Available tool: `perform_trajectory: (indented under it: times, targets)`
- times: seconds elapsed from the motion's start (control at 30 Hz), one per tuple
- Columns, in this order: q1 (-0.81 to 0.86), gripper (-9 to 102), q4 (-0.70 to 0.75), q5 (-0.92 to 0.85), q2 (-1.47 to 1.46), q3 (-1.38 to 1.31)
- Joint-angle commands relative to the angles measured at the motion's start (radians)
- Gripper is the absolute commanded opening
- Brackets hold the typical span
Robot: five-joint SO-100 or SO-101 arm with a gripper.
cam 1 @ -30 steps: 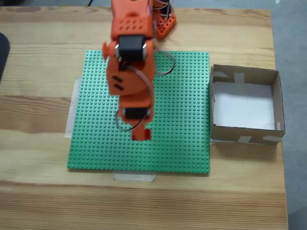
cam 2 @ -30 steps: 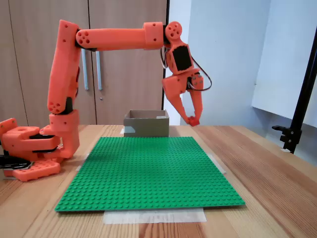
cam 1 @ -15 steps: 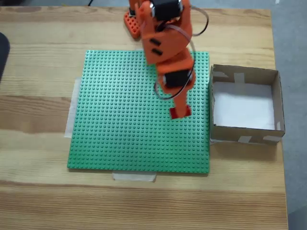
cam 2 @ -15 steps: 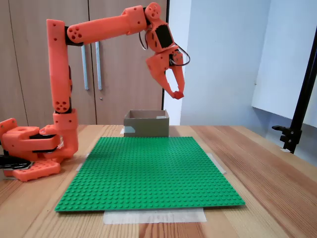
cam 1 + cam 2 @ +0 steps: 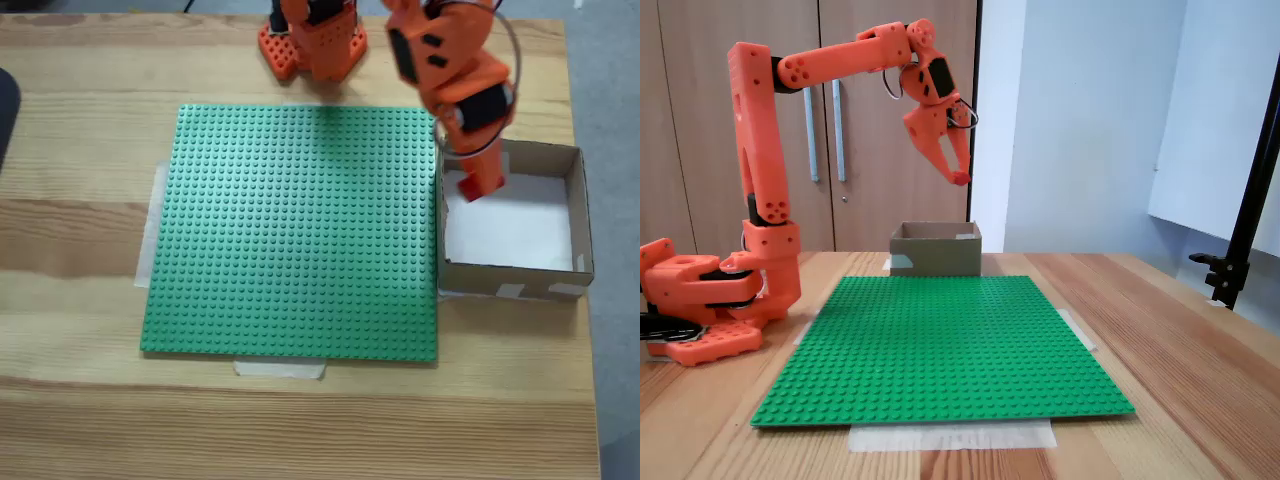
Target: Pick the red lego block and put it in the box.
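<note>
Wooden cabinet doors (image 5: pixel 740 150) and a pale wall back the plank desk (image 5: pixel 80 260). Taped at its middle lies a green baseplate (image 5: pixel 300 230); the box (image 5: pixel 578 215) sits at the desk's right edge in the top-down fixed view. Raised over the box's near-left corner, the jaws (image 5: pixel 472 186) are clamped on the red lego block (image 5: pixel 959 179).

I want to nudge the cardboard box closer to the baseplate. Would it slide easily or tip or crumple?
The box looks empty, thin-walled cardboard with tape patches, so it is probably light and should slide readily on the smooth wooden table. It is shallow and wide, so tipping seems unlikely. A push high on a wall may flex it; low near a corner looks safer.
</note>
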Motion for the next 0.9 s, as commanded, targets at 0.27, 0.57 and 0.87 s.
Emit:
perform_trajectory:
  times: [0.27, 0.57, 0.87]
  targets:
    - [-0.127, 0, -0.141, 0.029, 0.031, 0.137]
    - [-0.130, 0, -0.186, 0.028, -0.021, 0.166]
    - [-0.143, 0, -0.227, 0.025, -0.061, 0.166]
